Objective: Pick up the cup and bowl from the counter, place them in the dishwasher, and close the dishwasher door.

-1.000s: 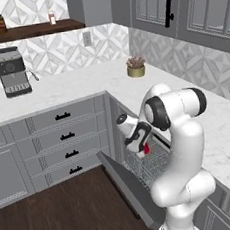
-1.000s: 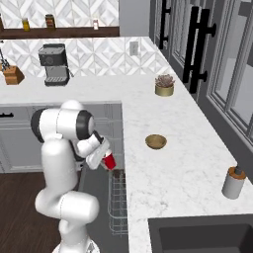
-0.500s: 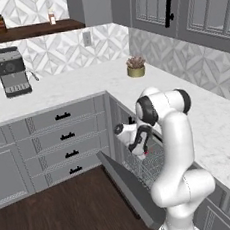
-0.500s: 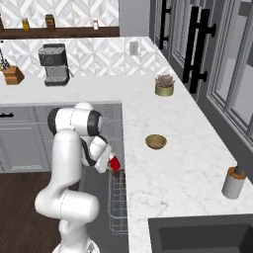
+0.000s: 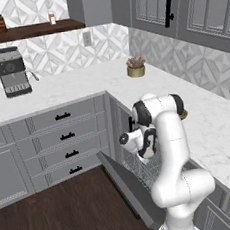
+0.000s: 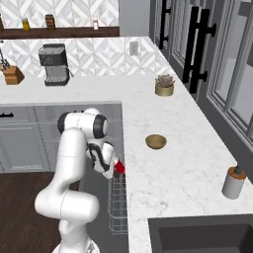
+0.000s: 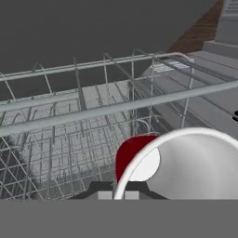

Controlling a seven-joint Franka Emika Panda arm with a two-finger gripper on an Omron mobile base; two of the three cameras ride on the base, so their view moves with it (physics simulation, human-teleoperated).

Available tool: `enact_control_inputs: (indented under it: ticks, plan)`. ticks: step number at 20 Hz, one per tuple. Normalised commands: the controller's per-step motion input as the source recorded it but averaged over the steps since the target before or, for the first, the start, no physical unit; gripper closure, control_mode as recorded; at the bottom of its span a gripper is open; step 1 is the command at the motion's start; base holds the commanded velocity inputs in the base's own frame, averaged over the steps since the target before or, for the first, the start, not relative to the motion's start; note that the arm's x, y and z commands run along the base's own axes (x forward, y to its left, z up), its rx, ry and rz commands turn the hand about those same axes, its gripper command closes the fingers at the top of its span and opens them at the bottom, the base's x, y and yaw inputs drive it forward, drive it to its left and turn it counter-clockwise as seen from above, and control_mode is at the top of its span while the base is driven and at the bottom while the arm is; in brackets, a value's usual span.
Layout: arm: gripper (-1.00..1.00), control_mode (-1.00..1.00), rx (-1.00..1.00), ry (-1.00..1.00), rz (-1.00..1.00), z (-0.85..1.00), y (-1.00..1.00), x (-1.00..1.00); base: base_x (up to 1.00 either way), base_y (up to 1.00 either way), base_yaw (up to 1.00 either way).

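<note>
The gripper (image 6: 117, 167) is low at the open front of the dishwasher (image 6: 117, 207), just under the counter's (image 6: 163, 173) edge, with its jaws pinched tight on the rim of the red cup (image 6: 119, 167). In the right base view the red of the cup shows plainly beside the mostly white hand, right over the top of the grey wire rack (image 6: 118, 205). In the hand view the cup (image 7: 179, 162) fills the lower right, its white rim and pale inside turned toward the camera and a patch of its red wall showing at the left; the rack's (image 7: 93, 111) top rails and grid lie just beyond it. Whether the cup touches the rack cannot be told.

In the left base view the hand (image 5: 140, 147) hangs over the rack (image 5: 157, 167), and the dishwasher door (image 5: 125, 186) is folded down and out from its bottom hinge, dark inner face up.

The tan-brown bowl (image 6: 156, 142) sits upright on the counter, near the middle of the run on the arm's right, well apart from the gripper. A potted plant (image 6: 164, 85) stands farther back toward the counter's corner, a grey soap dispenser (image 6: 233, 181) near the sink (image 6: 197, 234), and a coffee machine (image 6: 54, 64) on the back run against the wall.
</note>
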Motion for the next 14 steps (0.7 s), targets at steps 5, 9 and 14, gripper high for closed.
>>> enact_control_inputs:
  ticks: [5, 9, 14]
  plan:
    - [1.00, -1.00, 0.00, 0.00, 0.00, -0.44, -0.28, 0.26, 0.00, 0.00, 0.00]
    - [1.00, -1.00, 0.02, 0.00, 0.00, -0.41, -0.05, 0.37, 0.00, 0.00, 0.00]
    - [1.00, -1.00, 0.09, 0.00, 0.05, -0.47, 0.00, 0.38, 0.00, 0.00, 0.00]
